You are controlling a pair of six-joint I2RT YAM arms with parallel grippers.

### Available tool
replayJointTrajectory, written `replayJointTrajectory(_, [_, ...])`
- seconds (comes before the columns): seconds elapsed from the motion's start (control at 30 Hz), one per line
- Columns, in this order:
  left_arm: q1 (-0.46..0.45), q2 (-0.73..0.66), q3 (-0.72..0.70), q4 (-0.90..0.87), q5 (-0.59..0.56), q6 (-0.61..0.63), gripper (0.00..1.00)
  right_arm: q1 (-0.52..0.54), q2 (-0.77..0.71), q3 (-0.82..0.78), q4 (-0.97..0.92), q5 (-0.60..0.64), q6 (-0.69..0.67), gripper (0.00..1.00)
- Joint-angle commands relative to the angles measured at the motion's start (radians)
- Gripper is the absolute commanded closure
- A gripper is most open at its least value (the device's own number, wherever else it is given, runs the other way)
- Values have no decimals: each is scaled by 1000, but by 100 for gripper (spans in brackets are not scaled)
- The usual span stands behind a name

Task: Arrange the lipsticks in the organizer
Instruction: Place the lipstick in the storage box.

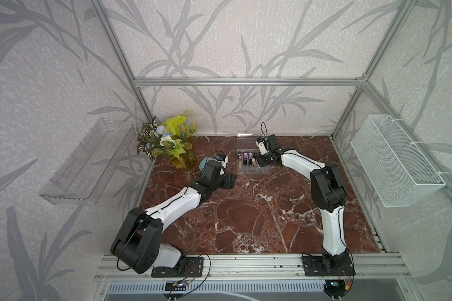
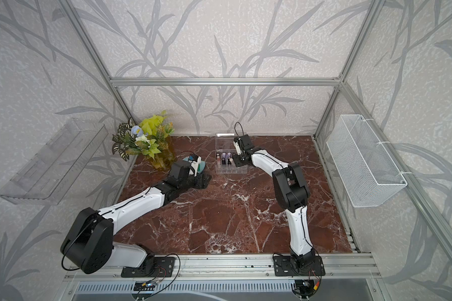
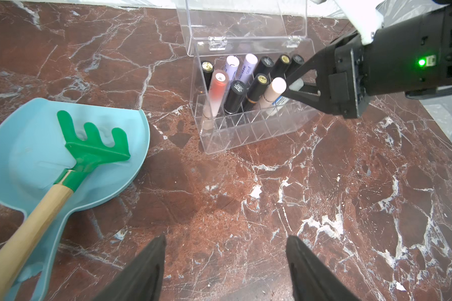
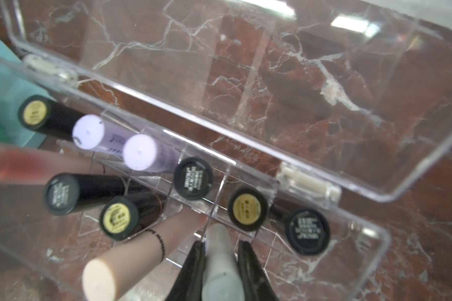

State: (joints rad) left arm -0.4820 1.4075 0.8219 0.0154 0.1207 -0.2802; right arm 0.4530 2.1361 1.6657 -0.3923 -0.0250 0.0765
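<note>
The clear organizer (image 1: 251,170) (image 2: 230,170) (image 3: 245,135) stands at the back of the marble table with its lid (image 4: 245,78) swung open. Several lipsticks stand in its back cells: black ones (image 3: 264,65) (image 4: 193,178), lilac ones (image 3: 249,65) (image 4: 140,152), a beige one (image 3: 273,91) and a pink one (image 3: 217,88). My right gripper (image 4: 221,245) (image 3: 291,86) (image 1: 258,158) is shut on a pale white lipstick (image 4: 219,260), its lower end inside a cell beside the beige tube. My left gripper (image 3: 226,239) (image 1: 230,182) hovers open and empty over bare table, left of the organizer.
A light blue dustpan (image 3: 24,156) (image 1: 203,163) holding a green rake (image 3: 94,146) lies left of the organizer, near my left wrist. A yellow vase of flowers (image 1: 178,153) stands at the back left. A clear tray (image 1: 86,166) and a white wire basket (image 1: 394,166) hang on the side walls.
</note>
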Motion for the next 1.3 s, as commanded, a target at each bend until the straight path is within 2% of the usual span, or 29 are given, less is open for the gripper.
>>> replayJointTrajectory(0.0, [3,-28,20,-2,-5,7,25,16,-59,-8,-74,3,30,92])
replayJointTrajectory(0.47, [2,-34,30,-12,-4,4,25,4,30,54,-124,73,22,92])
replayJointTrajectory(0.93, [1,-29,23,-8,-7,4,25,-21,91,132,-107,79,-3,91])
replayJointTrajectory(1.1, [0,-24,17,1,-9,4,25,-21,80,120,-102,63,-1,80])
replayJointTrajectory(1.27, [2,-17,14,11,-24,12,25,-19,8,65,-71,53,12,49])
